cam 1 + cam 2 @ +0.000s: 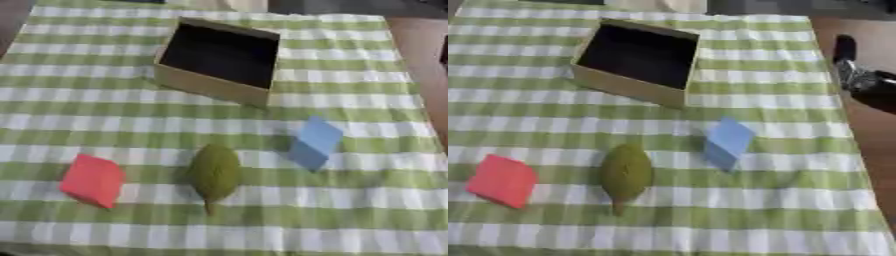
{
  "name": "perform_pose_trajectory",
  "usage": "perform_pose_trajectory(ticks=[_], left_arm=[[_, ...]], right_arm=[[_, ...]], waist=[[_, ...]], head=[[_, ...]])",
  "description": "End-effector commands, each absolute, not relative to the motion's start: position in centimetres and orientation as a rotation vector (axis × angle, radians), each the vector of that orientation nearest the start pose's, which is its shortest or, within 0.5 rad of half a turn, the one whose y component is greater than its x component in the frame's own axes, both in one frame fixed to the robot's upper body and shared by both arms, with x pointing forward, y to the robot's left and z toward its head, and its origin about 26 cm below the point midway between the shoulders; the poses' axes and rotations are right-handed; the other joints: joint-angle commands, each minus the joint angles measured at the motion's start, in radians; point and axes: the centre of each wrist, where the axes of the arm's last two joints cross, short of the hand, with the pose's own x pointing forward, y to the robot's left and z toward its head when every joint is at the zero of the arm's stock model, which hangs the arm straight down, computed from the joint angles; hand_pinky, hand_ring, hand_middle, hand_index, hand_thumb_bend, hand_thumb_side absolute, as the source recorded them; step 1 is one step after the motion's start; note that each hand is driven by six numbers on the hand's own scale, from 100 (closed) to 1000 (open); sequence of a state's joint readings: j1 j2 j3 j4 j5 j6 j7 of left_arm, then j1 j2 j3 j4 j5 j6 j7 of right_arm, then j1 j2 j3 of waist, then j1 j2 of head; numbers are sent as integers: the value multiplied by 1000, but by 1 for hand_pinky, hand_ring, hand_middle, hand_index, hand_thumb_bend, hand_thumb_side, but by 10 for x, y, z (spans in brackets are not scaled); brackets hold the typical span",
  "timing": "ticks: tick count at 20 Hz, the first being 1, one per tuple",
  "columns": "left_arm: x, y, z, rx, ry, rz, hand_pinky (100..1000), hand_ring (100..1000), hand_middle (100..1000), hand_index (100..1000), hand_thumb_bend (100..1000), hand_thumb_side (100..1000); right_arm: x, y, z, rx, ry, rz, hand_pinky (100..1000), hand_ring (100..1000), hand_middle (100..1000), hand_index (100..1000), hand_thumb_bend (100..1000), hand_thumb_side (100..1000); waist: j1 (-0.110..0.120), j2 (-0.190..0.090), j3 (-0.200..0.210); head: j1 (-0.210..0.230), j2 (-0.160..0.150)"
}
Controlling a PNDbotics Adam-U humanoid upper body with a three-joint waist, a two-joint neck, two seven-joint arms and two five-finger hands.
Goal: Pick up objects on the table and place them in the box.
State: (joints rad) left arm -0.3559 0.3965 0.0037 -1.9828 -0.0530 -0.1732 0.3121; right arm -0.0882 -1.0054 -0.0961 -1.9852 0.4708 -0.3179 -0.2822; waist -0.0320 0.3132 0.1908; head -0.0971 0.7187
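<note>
Table: green-and-white checked cloth [367, 200] covers it.
Box: tan box [210, 85] with dark interior, open top, far centre; nothing visible inside.
Red block: red block [92, 180] near left, on the cloth.
Green object: olive, round green object [213, 172] with a short stem, near centre, between the two blocks.
Blue block: blue block [315, 143] right of centre, tilted, nearer the box.
Right hand: right hand [857, 75] shows in the right eye view, and just its tip in the left eye view, at the right edge beyond the cloth; dark, touching nothing; finger state cannot be told.
Left hand: in neither view.
</note>
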Motion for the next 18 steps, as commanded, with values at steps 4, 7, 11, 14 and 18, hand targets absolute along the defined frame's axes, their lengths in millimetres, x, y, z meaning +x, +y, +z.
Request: perform_pose_trajectory(ticks=[4,7,11,14,18], left_arm=[[303,268,230,387,-2576,-180,779,757,774,920,238,681],[303,268,231,382,-2576,-187,780,757,774,920,236,682],[303,267,231,375,-2576,-201,780,757,776,920,236,682],[303,266,231,371,-2576,-207,780,757,777,920,235,683],[304,265,232,363,-2577,-216,781,757,777,919,234,682]], right_arm=[[266,-368,277,1500,2293,-1894,906,904,880,920,100,187],[267,-365,280,1474,2127,-2048,908,909,890,922,100,225],[268,-361,283,1410,1970,-2218,910,914,895,924,100,264],[269,-358,286,1362,1869,-2333,913,921,904,929,100,291],[270,-354,291,1309,1758,-2448,921,938,921,938,100,323]], waist=[[-9,-1,0],[-13,-2,2],[-18,-3,6],[-20,-3,9],[-22,-4,14]], head=[[5,-11],[4,-10],[2,-11],[0,-10],[-7,-9]])
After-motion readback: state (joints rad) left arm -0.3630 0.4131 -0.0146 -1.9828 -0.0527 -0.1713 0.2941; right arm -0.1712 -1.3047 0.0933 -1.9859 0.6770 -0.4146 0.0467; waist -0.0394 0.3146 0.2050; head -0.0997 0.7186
